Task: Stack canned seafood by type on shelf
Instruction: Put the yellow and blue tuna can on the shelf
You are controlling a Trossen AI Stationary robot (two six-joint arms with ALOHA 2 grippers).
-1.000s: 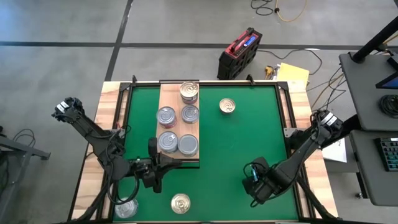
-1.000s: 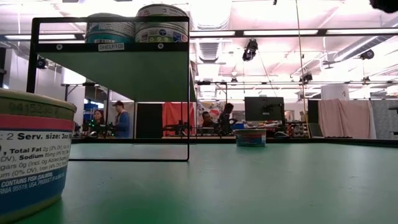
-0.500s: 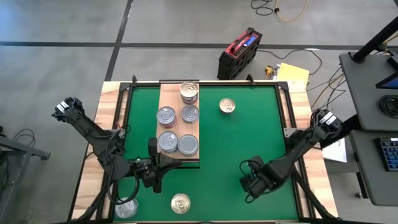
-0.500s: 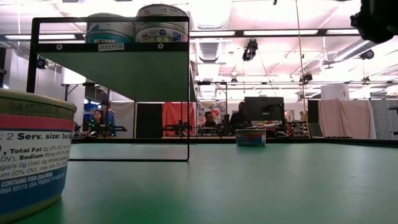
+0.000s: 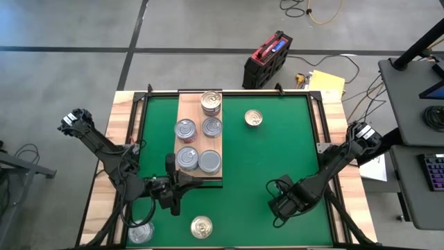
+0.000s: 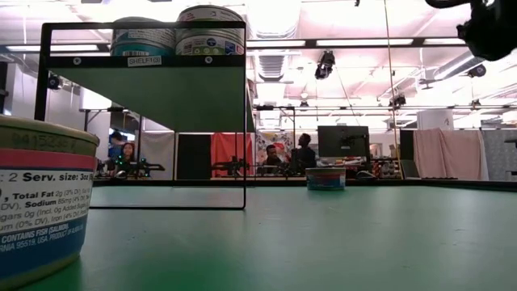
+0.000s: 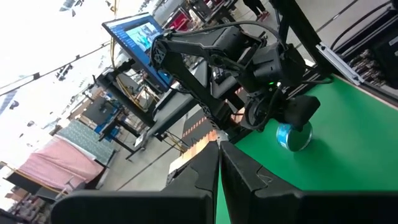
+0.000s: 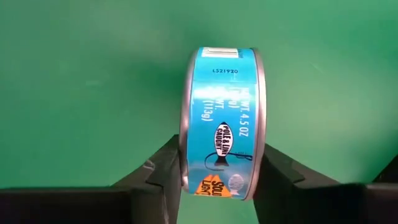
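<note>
High cam looks straight down, far enough to take in the whole green table mat (image 5: 263, 160) and both arms; low cam sits at mat level, facing across into the room, with a pink-banded labelled round tin (image 6: 40, 202) very near the lens. Left wrist cam faces across the mat to the right arm, and shares with the close right wrist cam the blue round tin (image 8: 224, 124) standing on edge.

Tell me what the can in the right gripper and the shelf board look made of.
The can between the right gripper fingers looks like metal: bare silvery rims at both ends, with a glossy blue printed label, probably paper or film. The shelf board looks like pale unfinished wood; at this distance grain is hard to confirm.
</note>
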